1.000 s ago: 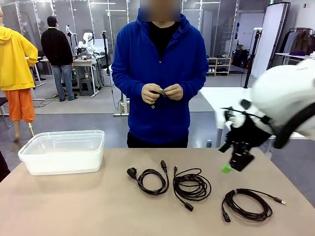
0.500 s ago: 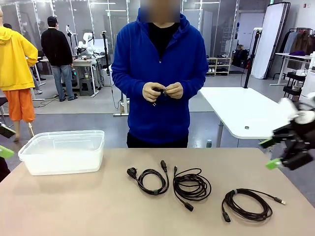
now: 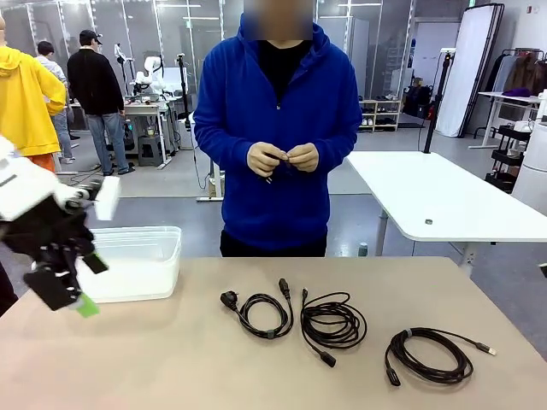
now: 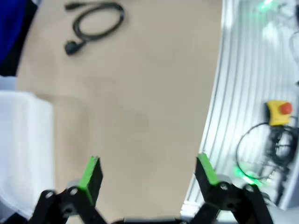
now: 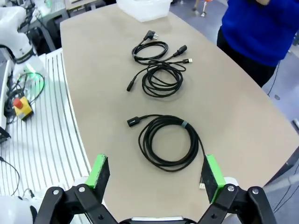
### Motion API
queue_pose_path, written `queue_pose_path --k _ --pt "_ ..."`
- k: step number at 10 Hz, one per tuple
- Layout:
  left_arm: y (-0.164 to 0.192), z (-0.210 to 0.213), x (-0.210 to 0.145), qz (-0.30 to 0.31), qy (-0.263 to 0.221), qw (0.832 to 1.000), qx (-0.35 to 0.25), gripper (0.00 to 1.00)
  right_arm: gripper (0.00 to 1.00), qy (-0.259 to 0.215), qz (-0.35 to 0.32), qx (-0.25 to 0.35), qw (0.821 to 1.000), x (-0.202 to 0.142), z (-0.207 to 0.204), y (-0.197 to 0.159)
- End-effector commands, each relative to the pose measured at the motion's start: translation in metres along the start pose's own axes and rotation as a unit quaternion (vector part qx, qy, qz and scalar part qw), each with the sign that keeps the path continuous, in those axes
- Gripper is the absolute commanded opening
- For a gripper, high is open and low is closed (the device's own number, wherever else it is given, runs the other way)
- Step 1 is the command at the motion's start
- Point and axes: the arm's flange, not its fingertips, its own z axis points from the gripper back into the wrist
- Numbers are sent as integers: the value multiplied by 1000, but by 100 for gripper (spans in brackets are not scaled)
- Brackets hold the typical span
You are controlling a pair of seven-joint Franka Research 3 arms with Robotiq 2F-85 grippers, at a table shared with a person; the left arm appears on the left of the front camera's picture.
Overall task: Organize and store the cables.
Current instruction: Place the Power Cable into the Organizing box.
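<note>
Three black coiled cables lie on the tan table: one in the middle, one beside it, and a silver-tipped one at the right. The person in blue holds a small dark cord between both hands. My left gripper hangs open above the table's left end, right in front of the clear tub. In the left wrist view this gripper is open over bare table, with a cable far off. My right gripper stands open, high and off to the right of the right coil, with nothing in it.
The clear plastic tub sits at the table's left end. A ribbed white base with an emergency stop button runs along the robot's side of the table. A white table stands behind at the right.
The right arm has swung out of the front view to the right. The left arm has come in from the left, up to the tub. The cables on the table have not moved.
</note>
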Motion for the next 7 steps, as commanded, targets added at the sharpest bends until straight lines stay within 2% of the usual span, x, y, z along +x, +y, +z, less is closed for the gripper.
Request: queue_pose_path --k 1,3,6,7 --pt "10 -15 33 -15 5 1000 -3 100 100 -41 -12 -15 999 -24 3 8" --pt "8 -43 66 -38 13 999 -13 100 100 -63 -14 -25 998 -62 4 19" --pt "13 -72 91 -63 26 998 -10 100 100 -98 -25 -49 994 -99 0 40" --pt "16 -72 95 -42 13 999 -6 100 100 -89 -19 -49 995 -103 -5 40"
